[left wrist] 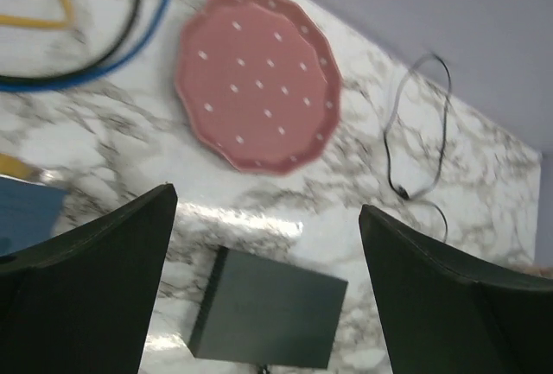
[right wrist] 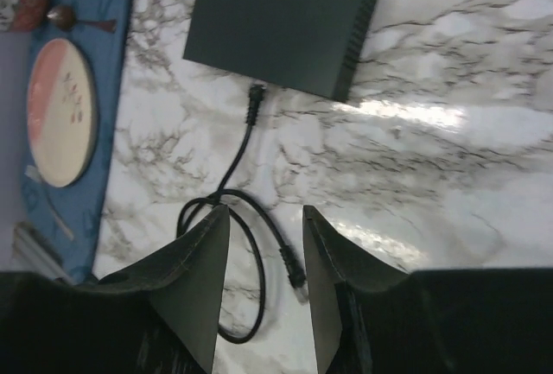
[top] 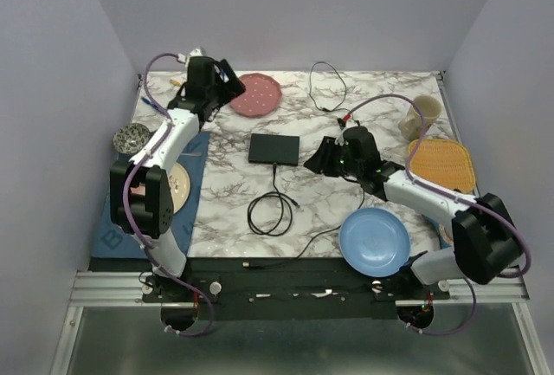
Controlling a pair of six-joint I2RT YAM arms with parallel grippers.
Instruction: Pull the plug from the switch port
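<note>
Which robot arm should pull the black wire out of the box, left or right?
Probably the right. The right gripper sits open just beside the switch, and its wrist camera shows the plug straight ahead. The left gripper is farther away, up by the pink plate.

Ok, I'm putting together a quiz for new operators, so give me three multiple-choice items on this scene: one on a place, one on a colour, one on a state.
1. Where does the thin black cable enter the flat matte-black switch box? A) near edge B) far edge C) top face
2. What colour is the plain round plate? A) green B) blue C) red
3. How is the right gripper? A) open, empty B) shut on the cable C) shut on a plate
Answers: 1 A, the plug sits at the box's near edge; 2 B, it is plainly light blue; 3 A, its fingers stand apart, gripping nothing.
</note>
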